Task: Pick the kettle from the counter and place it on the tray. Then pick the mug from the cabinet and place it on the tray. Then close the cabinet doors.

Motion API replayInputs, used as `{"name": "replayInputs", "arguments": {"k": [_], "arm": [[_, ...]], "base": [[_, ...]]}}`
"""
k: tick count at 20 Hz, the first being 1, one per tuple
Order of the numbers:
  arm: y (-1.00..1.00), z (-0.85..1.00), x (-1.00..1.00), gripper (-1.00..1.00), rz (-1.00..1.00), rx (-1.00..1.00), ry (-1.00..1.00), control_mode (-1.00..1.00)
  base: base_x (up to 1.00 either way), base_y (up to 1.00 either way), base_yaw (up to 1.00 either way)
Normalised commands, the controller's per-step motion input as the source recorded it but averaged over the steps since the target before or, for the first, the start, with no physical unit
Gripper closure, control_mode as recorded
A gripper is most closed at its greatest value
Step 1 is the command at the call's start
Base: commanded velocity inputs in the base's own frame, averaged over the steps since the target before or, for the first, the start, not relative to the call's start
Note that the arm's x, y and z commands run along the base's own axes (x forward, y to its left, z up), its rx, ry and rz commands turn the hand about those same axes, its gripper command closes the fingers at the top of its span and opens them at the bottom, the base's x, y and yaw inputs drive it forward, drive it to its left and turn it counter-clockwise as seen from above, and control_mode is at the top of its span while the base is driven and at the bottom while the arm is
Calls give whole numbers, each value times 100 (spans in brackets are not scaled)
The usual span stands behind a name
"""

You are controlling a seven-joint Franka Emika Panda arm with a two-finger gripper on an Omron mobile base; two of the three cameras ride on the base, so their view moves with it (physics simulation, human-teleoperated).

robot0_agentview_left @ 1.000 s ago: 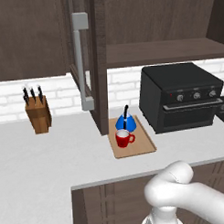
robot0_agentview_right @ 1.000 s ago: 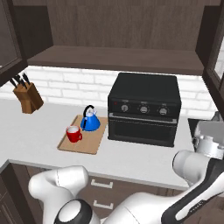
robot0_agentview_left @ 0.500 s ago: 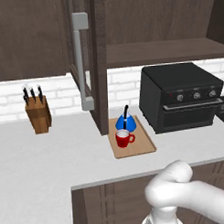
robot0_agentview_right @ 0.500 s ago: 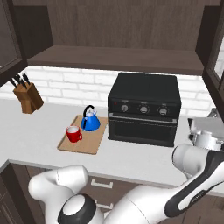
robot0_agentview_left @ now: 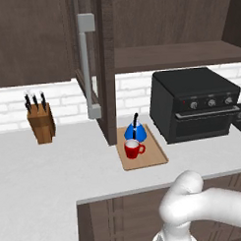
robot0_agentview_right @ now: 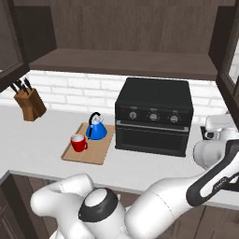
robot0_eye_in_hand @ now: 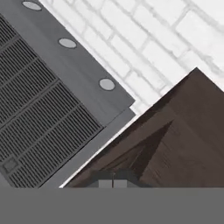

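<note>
The blue kettle (robot0_agentview_left: 134, 132) (robot0_agentview_right: 96, 128) and the red mug (robot0_agentview_left: 133, 149) (robot0_agentview_right: 78, 143) both stand on the light wooden tray (robot0_agentview_left: 154, 157) (robot0_agentview_right: 95, 154) on the pale counter (robot0_agentview_left: 50, 174). The cabinet (robot0_agentview_right: 121, 63) above is open, its shelf bare. Its left door (robot0_agentview_left: 89, 64) and right door (robot0_agentview_right: 228, 44) stand swung out. My arm reaches far right, with its wrist (robot0_agentview_right: 215, 133) below the right door. In the hand view my gripper (robot0_eye_in_hand: 113, 183) is shut on nothing, its tips close to a dark wooden corner (robot0_eye_in_hand: 183, 131).
A black toaster oven (robot0_agentview_left: 195, 104) (robot0_agentview_right: 154, 116) sits right of the tray. A wooden knife block (robot0_agentview_left: 41, 123) (robot0_agentview_right: 29, 103) stands at the left by the white brick wall. A dark grille with round knobs (robot0_eye_in_hand: 48, 105) shows in the hand view.
At the right edge of the right base view, my wrist has moved clearly up and a little right. Kettle, mug, tray and doors have not moved.
</note>
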Motion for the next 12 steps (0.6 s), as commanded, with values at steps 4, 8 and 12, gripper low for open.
{"name": "replayInputs", "arguments": {"k": [4, 8, 12], "arm": [[-34, 6, 1, 100, 34, 19, -40, -100], [-4, 9, -6, 100, 38, 14, -70, -100], [9, 46, -30, 100, 22, 4, -47, -100]], "base": [[0, 0, 0], [0, 0, 0], [0, 0, 0]]}}
